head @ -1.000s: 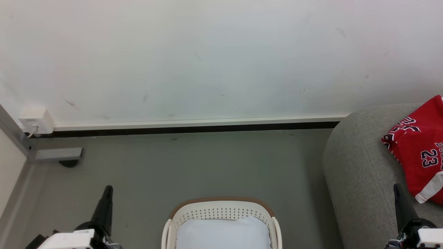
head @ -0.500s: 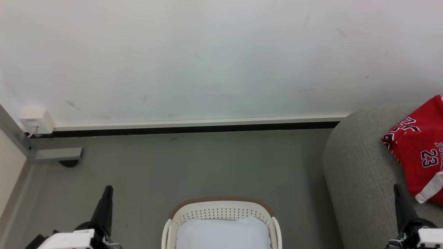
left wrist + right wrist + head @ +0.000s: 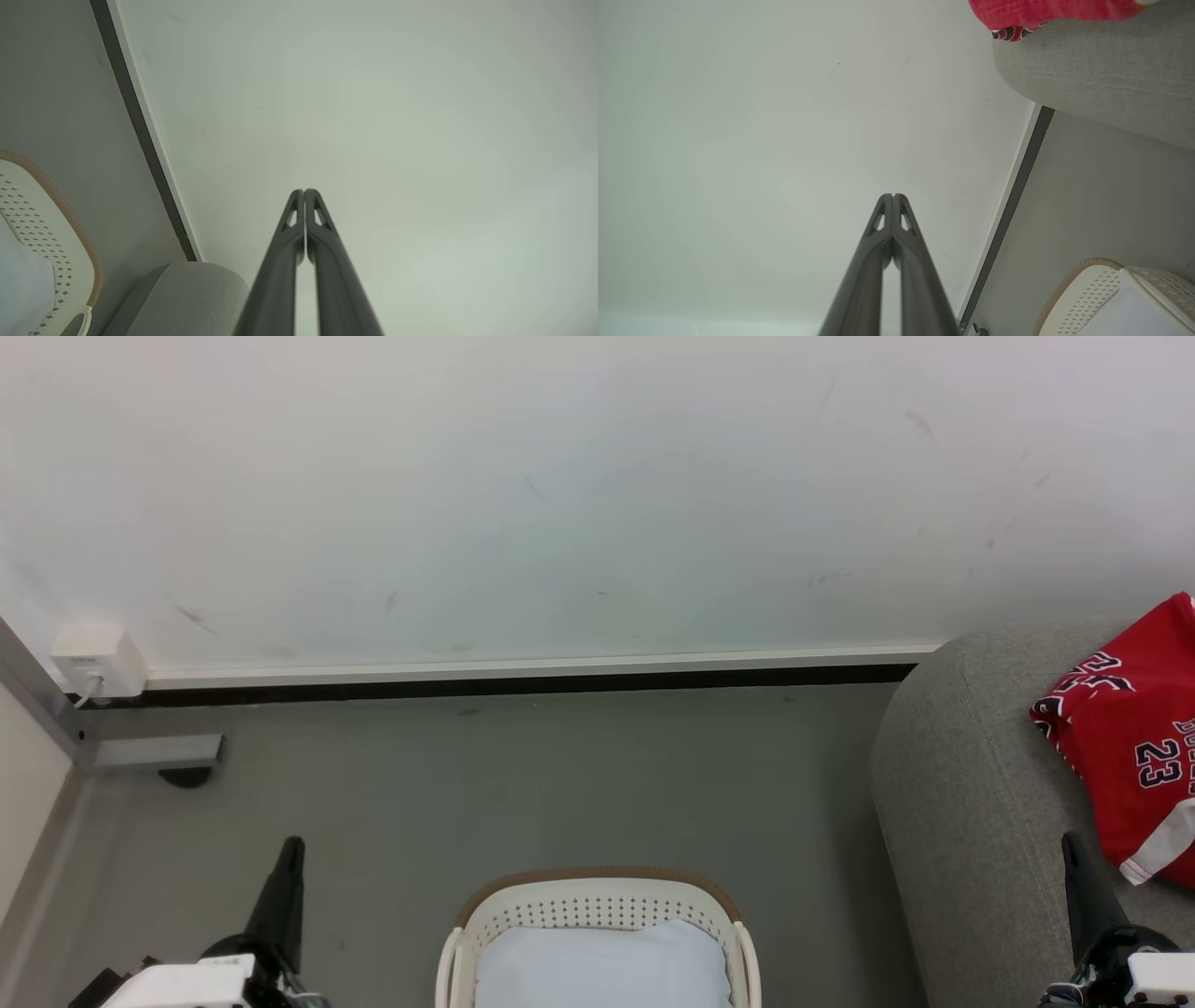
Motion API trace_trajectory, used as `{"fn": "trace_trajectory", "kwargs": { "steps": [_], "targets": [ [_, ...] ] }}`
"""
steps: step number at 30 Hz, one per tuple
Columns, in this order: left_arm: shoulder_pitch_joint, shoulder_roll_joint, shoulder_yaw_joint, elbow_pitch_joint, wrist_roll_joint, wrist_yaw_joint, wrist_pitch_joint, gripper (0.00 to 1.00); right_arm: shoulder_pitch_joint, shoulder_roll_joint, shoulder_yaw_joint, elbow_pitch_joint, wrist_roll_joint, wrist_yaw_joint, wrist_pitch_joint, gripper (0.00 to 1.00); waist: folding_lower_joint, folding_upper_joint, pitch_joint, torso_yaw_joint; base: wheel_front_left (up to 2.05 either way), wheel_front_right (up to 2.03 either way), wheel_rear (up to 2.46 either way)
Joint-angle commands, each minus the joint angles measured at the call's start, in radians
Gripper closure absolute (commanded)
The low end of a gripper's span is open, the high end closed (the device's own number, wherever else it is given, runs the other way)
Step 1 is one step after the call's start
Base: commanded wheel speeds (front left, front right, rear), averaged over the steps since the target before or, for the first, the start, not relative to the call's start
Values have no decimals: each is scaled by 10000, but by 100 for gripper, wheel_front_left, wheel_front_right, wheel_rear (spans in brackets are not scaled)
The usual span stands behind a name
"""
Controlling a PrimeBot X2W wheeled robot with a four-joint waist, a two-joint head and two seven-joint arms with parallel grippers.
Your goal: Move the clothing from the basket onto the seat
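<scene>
The red Bulls 23 jersey point(image 3: 1134, 747) lies crumpled on the grey sofa point(image 3: 962, 803) at the right. Its white-trimmed hem points toward the near end of the cushion. The white laundry basket point(image 3: 597, 901) stands on the floor, near and in the middle. The part of its inside that I can see holds a pale blue-white pad point(image 3: 602, 966) and no red cloth, though its near half is cut off from sight.

The left end effector point(image 3: 292, 849) hangs over the floor at the near left, fingers pressed together with nothing between them. The right end effector point(image 3: 1071, 845) is over the near part of the sofa, just beside the jersey's hem but not gripping it, and it too is clenched on nothing.

I'd judge the job as good as done, since the garment is on the seat and both arms are free. What's left, if anything, depends on whether more clothing sits in the hidden near part of the basket.
</scene>
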Motion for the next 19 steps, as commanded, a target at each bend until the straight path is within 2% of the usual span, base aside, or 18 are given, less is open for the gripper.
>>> {"fn": "trace_trajectory", "kwargs": {
  "steps": [1, 19],
  "targets": [
    [-87, 19, 31, -30, -136, 11, 35, 100, -115, 1, -34, 23, -37, -21, 6, 100, -1, -1, 0, 0, 0, 0, 0],
    [-87, 19, 29, -29, -137, 11, 34, 100, -120, 21, -66, 24, -69, -21, 48, 100, -1, -1, 0, 0, 0, 0, 0]
  ]
}}
